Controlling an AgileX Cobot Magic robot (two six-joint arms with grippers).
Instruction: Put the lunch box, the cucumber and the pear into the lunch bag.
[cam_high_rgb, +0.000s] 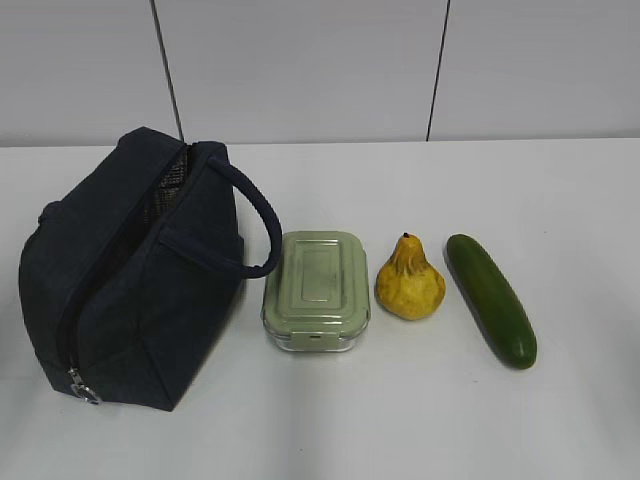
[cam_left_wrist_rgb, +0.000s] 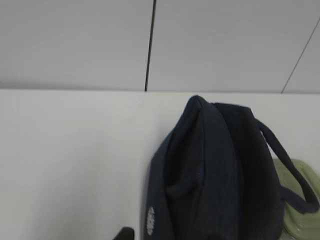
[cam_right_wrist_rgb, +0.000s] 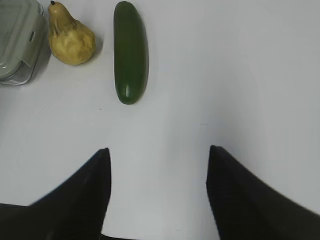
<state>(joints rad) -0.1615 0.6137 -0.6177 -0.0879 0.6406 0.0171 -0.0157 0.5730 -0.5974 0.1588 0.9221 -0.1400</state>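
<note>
The dark navy lunch bag (cam_high_rgb: 140, 280) stands at the left of the white table, its silver ring pull (cam_high_rgb: 83, 388) at the near end and grey lining showing at the far end. Beside it to the right lie the sage-green-lidded lunch box (cam_high_rgb: 316, 290), the yellow pear (cam_high_rgb: 409, 282) and the dark green cucumber (cam_high_rgb: 490, 298), in a row. No gripper shows in the exterior view. My left gripper (cam_left_wrist_rgb: 167, 236) is short of the bag's (cam_left_wrist_rgb: 215, 180) near end; one fingertip (cam_left_wrist_rgb: 124, 234) shows, set off to the left. My right gripper (cam_right_wrist_rgb: 158, 155) is open and empty, nearer than the cucumber (cam_right_wrist_rgb: 130, 50) and pear (cam_right_wrist_rgb: 71, 36).
A pale wall with dark vertical seams (cam_high_rgb: 168, 70) rises behind the table's far edge. White tabletop (cam_high_rgb: 420, 420) runs in front of the objects and to the right of the cucumber. The lunch box corner (cam_right_wrist_rgb: 17, 42) shows at the right wrist view's left edge.
</note>
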